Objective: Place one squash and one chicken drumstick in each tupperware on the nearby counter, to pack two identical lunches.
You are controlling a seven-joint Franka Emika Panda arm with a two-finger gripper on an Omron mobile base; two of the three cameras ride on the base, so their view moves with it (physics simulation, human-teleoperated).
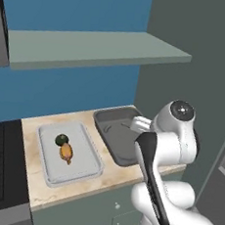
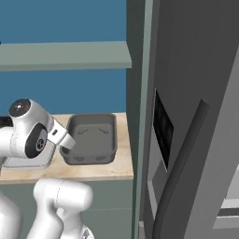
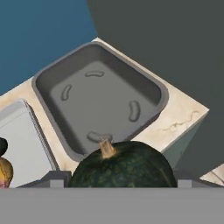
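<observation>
- Tool (image 3: pixel 114 183) at bottom centre, gripping a dark-green squash (image 3: pixel 120 165).
- Dark grey tupperware (image 3: pixel 48 78) beyond — mid-frame, on the beige tabletop (image 3: pixel 183 116).

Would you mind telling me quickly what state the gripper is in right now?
Gripper: closed on a dark-green squash, held above the near rim of the dark grey tupperware.
</observation>
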